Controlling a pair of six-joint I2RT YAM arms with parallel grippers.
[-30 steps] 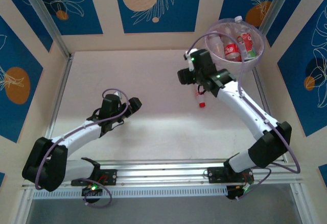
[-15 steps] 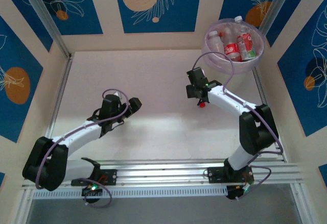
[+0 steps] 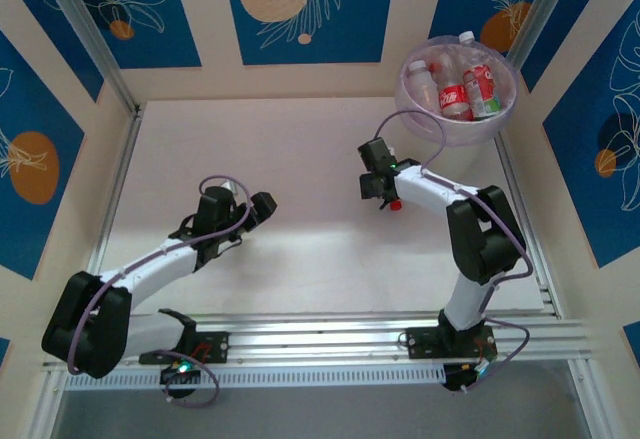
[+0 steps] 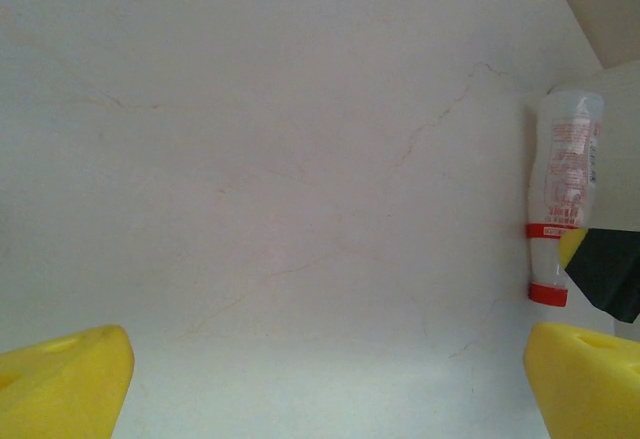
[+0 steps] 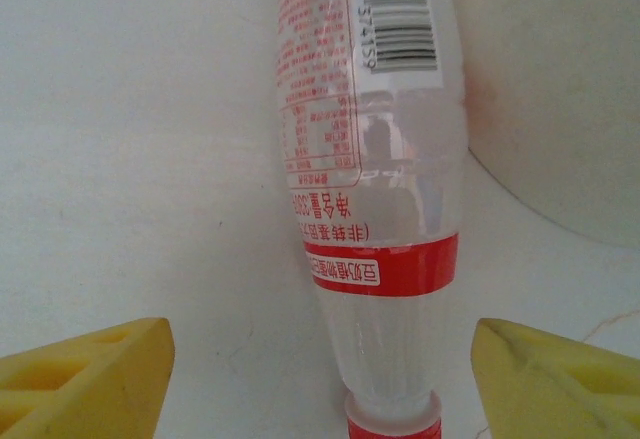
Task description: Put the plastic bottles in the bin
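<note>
— Right fingers (image 3: 379, 193)?
— Apart, flanking a red-capped bottle (image 5: 370, 209) lying on the bench (image 3: 300, 139), clear of it.
— Left fingers (image 3: 262, 205)?
— Wide apart, holding nothing.
— Other bottles (image 3: 455, 94)?
— Heaped inside the bin (image 3: 420, 119), far right corner.

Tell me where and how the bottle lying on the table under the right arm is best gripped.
Take the bottle across its clear body near the red band, before it tapers to the cap. Come straight down from above: it lies on its side on the table, so its two long flanks are free. The open right pincer straddles its neck end.
</note>
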